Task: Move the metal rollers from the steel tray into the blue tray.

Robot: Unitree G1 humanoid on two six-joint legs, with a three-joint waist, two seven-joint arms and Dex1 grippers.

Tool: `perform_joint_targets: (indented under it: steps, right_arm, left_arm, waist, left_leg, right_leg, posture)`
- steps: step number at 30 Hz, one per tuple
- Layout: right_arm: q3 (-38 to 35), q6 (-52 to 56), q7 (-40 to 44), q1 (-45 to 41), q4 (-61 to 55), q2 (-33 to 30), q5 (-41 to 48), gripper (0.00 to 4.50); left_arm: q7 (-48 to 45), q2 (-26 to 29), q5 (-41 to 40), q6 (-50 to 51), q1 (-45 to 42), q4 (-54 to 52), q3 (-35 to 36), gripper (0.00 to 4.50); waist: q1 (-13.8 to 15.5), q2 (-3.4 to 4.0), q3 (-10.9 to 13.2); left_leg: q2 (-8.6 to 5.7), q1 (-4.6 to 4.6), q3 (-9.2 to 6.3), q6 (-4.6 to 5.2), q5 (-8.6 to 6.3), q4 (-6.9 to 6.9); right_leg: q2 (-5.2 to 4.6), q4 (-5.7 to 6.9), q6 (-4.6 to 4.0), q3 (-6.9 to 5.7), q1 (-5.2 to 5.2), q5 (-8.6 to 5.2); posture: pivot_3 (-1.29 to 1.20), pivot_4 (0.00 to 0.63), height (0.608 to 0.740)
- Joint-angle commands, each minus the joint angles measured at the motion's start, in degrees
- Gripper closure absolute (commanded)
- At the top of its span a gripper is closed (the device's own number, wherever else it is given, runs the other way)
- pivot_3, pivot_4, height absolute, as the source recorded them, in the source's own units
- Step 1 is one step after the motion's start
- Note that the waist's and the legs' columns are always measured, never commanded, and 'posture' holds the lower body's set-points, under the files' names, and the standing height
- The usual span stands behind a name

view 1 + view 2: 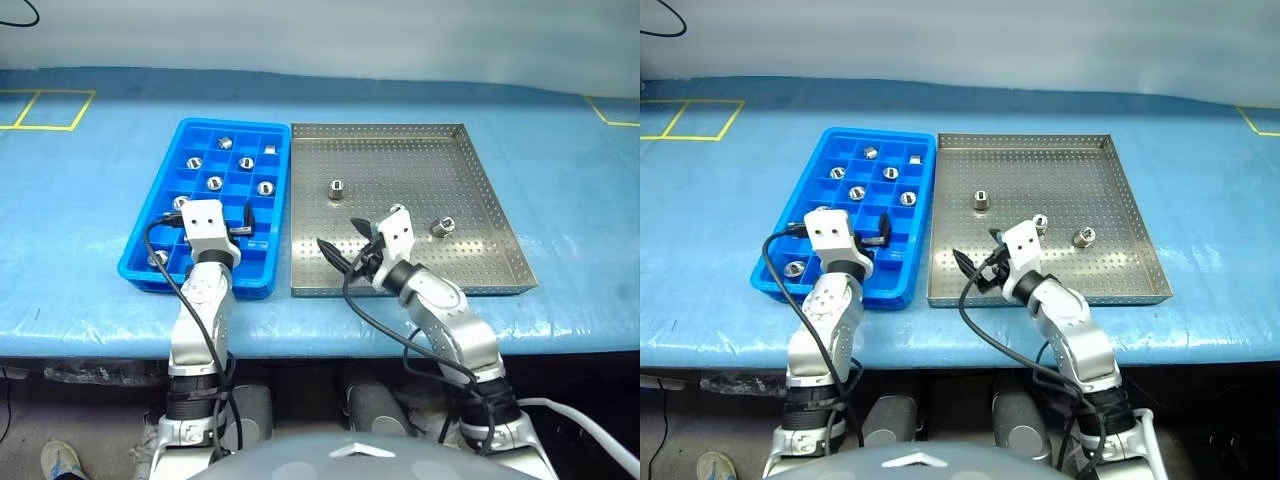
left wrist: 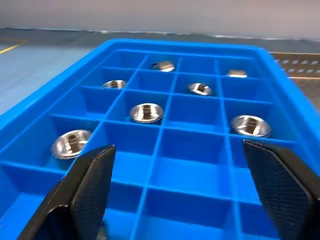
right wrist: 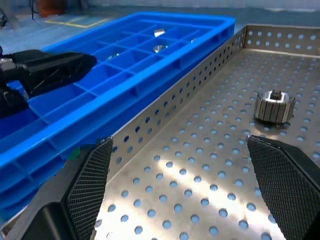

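The blue tray [image 1: 150, 225] lies on the left and holds several metal rollers [image 2: 146, 112] in separate compartments. To its right, rim against rim, sits the steel tray [image 1: 480, 160] with three rollers: one near the middle [image 1: 337, 188], one on the right [image 1: 441, 226], and one [image 1: 397, 210] partly hidden behind my right hand. My left gripper [image 1: 207, 213] hovers open over the blue tray's near rows with nothing between its fingers [image 2: 95, 185]. My right gripper [image 1: 343, 240] is open and empty over the steel tray's near-left part, with the middle roller [image 3: 272, 106] ahead of it.
Both trays rest on a blue-covered table [image 1: 580, 230] whose front edge runs just below them. Yellow tape marks [image 1: 45, 110] lie at the far left and far right. The left gripper's finger [image 3: 45, 72] shows beside the blue tray in the right wrist view.
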Motion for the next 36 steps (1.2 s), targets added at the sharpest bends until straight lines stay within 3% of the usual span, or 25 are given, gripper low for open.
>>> perform_joint_targets:
  steps: [1, 13, 23, 36]
  right_arm:
    - [-1.88, -2.11, -3.2, -4.61, 0.48, 3.13, -0.04, 0.0]
    - [-6.66, 1.53, -17.91, -21.97, 18.82, 9.35, -5.39, 0.0]
    - [-10.14, 5.27, -21.23, -31.64, 32.1, 11.02, -5.53, 0.0]
    - [-13.81, 3.08, -24.78, -38.05, 47.52, 10.25, -6.89, 0.0]
  left_arm:
    - [-3.56, 2.0, -0.47, -1.99, 1.27, -4.57, -2.11, 0.03]
    - [-6.87, 3.92, -0.18, -2.96, 6.57, -10.25, -5.14, 0.03]
    - [-8.07, 4.46, 0.1, -3.13, 9.73, -12.96, -8.92, 0.03]
    - [-9.94, 4.86, -0.76, -1.36, 10.33, -14.61, -11.04, 0.03]
  waist:
    - [-0.01, 0.01, 0.0]
    - [1.43, 0.01, 0.01]
    - [3.87, 0.04, 0.02]
    - [3.92, 0.08, 0.05]
  left_leg:
    - [0.01, 0.0, 0.0, 0.0, 0.0, 0.0]
    - [0.02, -0.03, 0.0, 0.0, 0.01, -0.04]
    - [0.08, -0.05, 0.0, 0.0, 0.01, -0.21]
    - [0.1, -0.09, 0.03, 0.01, 0.0, -0.22]
  right_leg:
    - [0.01, 0.01, 0.0, 0.0, -0.01, 0.0]
    - [-0.01, 0.02, -0.04, -0.04, -0.03, 0.04]
    - [0.04, 0.03, -0.2, -0.09, -0.18, 0.16]
    - [0.06, 0.02, -0.21, -0.09, -0.23, 0.11]
  posture:
    - [0.1, 0.15, 0.74]
    - [0.24, 0.15, 0.74]
    - [0.28, 0.15, 0.74]
    - [0.28, 0.15, 0.74]
